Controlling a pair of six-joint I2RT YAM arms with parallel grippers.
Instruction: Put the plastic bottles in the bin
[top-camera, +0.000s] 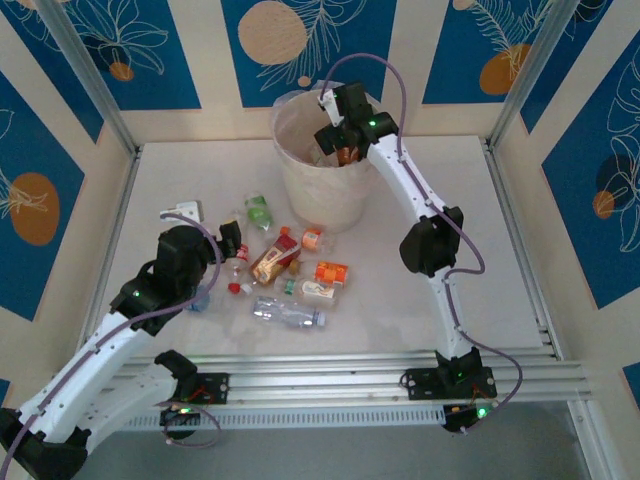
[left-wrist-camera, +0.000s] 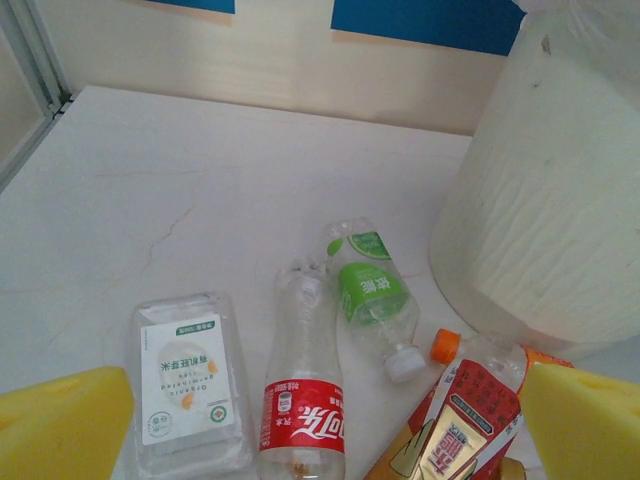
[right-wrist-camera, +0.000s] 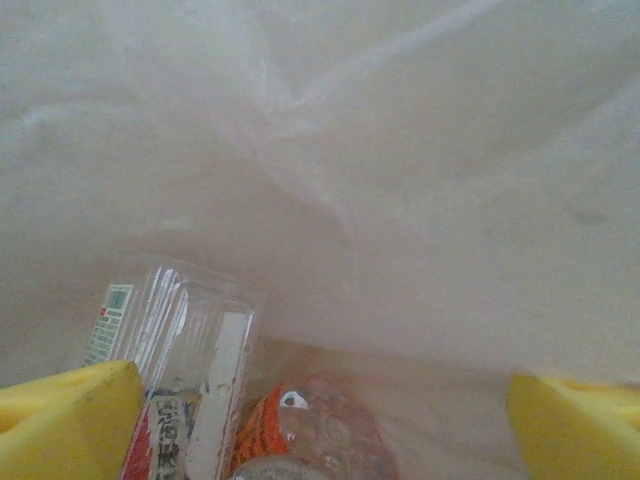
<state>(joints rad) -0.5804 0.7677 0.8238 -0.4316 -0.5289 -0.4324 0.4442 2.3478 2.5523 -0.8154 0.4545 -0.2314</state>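
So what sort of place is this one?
Probably a purpose-built robot test cell, not a home: a white table edged with aluminium rails, printed blue-and-cream wall panels, plastic bottles staged beside a bin.

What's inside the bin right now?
In the bin: a clear plastic box with a label and an orange-labelled bottle side by side. The liner hides the bottom and anything deeper.

Quick count: 1 bin (top-camera: 300, 190), with 1 bottle and 1 clear plastic box showing inside it on the right wrist cam. About 9 more are loose in the middle of the table (top-camera: 500, 230). They overlap, so 9 is approximate.
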